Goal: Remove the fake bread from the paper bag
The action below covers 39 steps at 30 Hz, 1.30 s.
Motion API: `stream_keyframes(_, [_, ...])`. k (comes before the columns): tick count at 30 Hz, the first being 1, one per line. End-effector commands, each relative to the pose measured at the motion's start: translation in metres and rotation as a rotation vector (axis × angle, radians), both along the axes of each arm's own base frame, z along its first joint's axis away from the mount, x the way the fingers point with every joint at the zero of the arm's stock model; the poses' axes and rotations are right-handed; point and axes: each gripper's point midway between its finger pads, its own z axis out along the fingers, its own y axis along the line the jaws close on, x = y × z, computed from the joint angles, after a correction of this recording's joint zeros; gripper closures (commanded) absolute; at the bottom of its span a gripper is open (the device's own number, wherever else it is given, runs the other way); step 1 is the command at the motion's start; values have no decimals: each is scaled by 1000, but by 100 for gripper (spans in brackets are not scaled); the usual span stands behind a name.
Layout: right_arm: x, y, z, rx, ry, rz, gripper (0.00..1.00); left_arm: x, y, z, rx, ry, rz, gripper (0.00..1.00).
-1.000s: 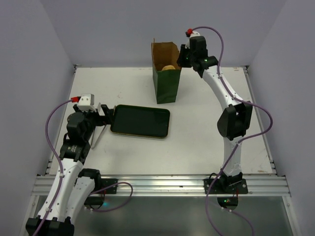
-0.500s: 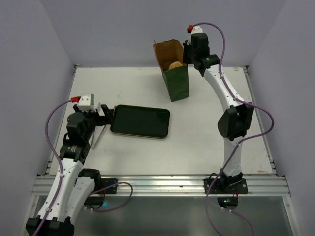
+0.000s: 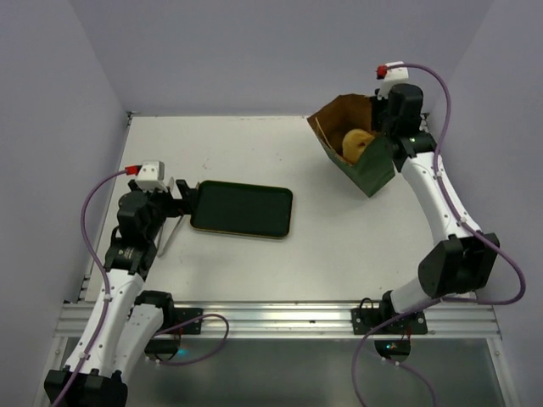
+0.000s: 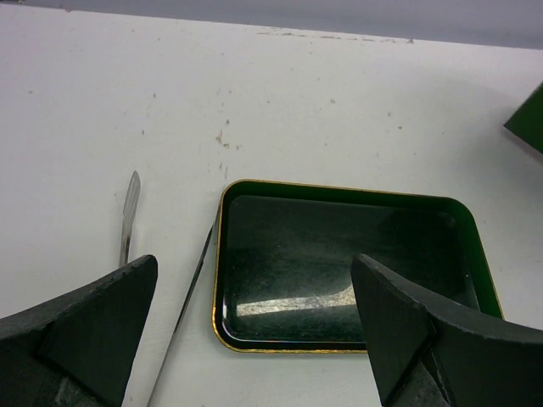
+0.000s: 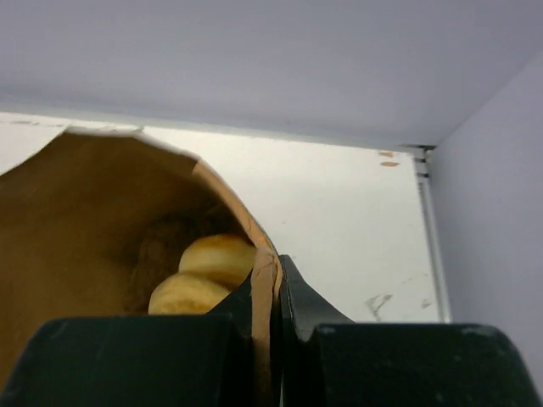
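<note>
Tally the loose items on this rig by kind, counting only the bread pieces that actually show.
paper bag: 1
fake bread pieces, showing inside the bag's mouth: 2 (more may be hidden deeper)
tray: 1
tongs: 1
Total: 5

The paper bag hides the fake bread except two pale rolls; deeper in is shadow. My left finger covers part of one arm of the tongs.
</note>
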Motion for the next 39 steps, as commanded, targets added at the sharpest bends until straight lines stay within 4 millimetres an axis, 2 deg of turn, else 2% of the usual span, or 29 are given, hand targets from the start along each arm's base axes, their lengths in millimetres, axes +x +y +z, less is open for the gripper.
stream_keyframes(1, [-8,-25,35,-79,-168,-22,100,5,-1,12,16,-44,-10,0])
stream_keyframes(2, [-17,-27,40,-104,-182,-18,100,5,-1,9,17,-37,-8,0])
stream_keyframes(3, [-26,-27,20,-108,-136,-5,100,5,-1,8,17,-32,-10,0])
stream_keyframes(4, [-34,-26,16,-105,-132,4,100,6,-2,7,17,-28,-13,0])
stream_keyframes(5, [-50,-21,27,-92,-166,27,100,7,-3,4,15,-17,-17,0])
stream_keyframes(6, [-55,-20,27,-85,-184,28,100,7,-3,2,17,-9,-19,0])
stream_keyframes(7, [-62,-22,6,-87,-150,26,100,8,-3,1,18,-5,-19,0])
stream_keyframes(8, [-69,-22,6,-80,-156,32,100,8,-3,-2,17,6,-19,0])
stream_keyframes(9, [-72,-19,-3,-74,-140,50,100,9,-3,-3,17,14,-17,0])
stream_keyframes(10, [-77,-17,-24,-74,-101,63,100,8,-3,-6,20,28,-16,0])
stream_keyframes(12, [-87,-15,-44,-65,-70,83,100,11,1,-2,26,38,8,0])
stream_keyframes(15, [-95,-2,-59,-13,-42,141,100,11,15,3,45,69,88,0])
stream_keyframes(17, [-99,5,-73,27,-9,164,100,9,22,-3,65,124,122,0])
stream_keyframes(18, [-100,11,-78,44,5,191,100,10,30,6,76,120,164,0])
stream_keyframes(19, [-101,17,-83,58,20,215,100,6,34,1,92,155,183,0])
stream_keyframes(21, [-101,23,-86,78,32,230,100,6,40,-1,125,185,207,0])
stream_keyframes(25, [-111,50,-88,142,52,333,100,3,54,-9,227,244,236,0])
stream_keyframes(28, [-117,64,-83,172,47,376,100,0,63,-24,322,291,231,1])
stream_keyframes(32, [-119,67,-77,184,35,384,100,-2,60,-50,358,353,181,0])
stream_keyframes(36, [-121,67,-72,190,24,388,100,5,57,-73,408,419,122,0])
stream_keyframes(39, [-122,68,-67,197,13,391,100,11,59,-81,444,467,108,0])
